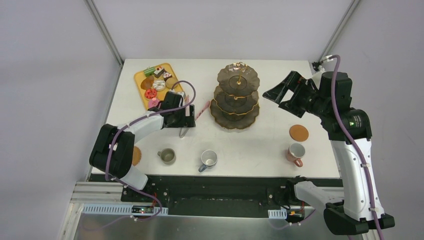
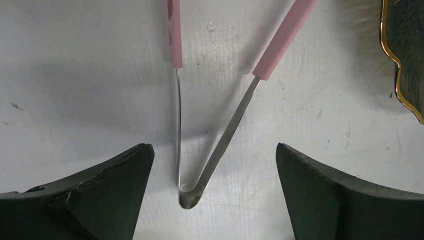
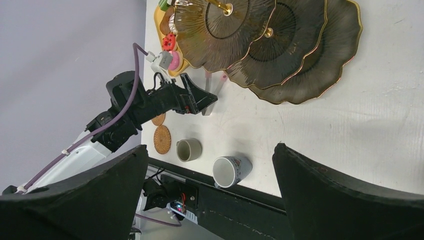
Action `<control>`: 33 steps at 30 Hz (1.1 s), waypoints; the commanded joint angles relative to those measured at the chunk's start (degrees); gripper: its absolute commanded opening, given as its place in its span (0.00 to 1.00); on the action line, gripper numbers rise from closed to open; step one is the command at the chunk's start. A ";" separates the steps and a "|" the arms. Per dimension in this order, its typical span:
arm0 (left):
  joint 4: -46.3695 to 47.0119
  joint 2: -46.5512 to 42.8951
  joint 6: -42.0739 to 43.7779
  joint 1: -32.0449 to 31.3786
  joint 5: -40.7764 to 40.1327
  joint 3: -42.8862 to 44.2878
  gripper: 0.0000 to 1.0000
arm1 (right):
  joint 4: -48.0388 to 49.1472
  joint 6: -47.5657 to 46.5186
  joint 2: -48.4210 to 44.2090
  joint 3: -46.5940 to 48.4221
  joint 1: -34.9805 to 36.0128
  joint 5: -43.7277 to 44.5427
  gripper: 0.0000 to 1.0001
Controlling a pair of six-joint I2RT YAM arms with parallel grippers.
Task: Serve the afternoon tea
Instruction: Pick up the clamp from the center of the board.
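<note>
The dark gold-rimmed three-tier stand (image 1: 237, 97) stands bare at mid-table. Doughnuts, macarons and small cakes (image 1: 156, 82) sit on the yellow-orange tray at the back left. My left gripper (image 1: 186, 121) is low over the table between tray and stand, and is open. The pink-handled tongs (image 2: 190, 195) lie flat with their metal bend between its fingers (image 2: 100, 200), touching neither. My right gripper (image 1: 274, 97) hovers open and empty to the right of the stand (image 3: 270, 40). An olive mug (image 1: 167, 156), a grey-blue mug (image 1: 208, 159) and a pink mug (image 1: 296, 152) stand along the near edge.
One brown coaster (image 1: 299, 132) lies behind the pink mug. Another coaster (image 1: 136, 155) is partly under my left arm. The stand's bottom plate rim (image 2: 407, 50) is close to the right of the left gripper. Grey walls bound the table at left and right.
</note>
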 commanded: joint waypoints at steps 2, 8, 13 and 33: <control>7.32 -0.83 1.83 -2.69 -4.87 -1.83 0.95 | -0.01 1.91 -1.05 -1.08 -0.27 -1.71 0.99; 13.38 -0.98 0.23 -6.16 -12.97 -5.85 0.85 | 0.33 1.83 -2.37 -4.00 -0.27 -1.43 0.99; 19.79 -1.84 -1.20 -9.83 -20.72 -10.21 0.79 | 0.98 2.38 -2.90 -6.07 -0.27 -2.56 0.99; 21.10 1.50 -20.76 -22.26 -37.52 -10.90 0.58 | -2.61 1.93 -3.62 -5.77 -0.23 -3.16 0.99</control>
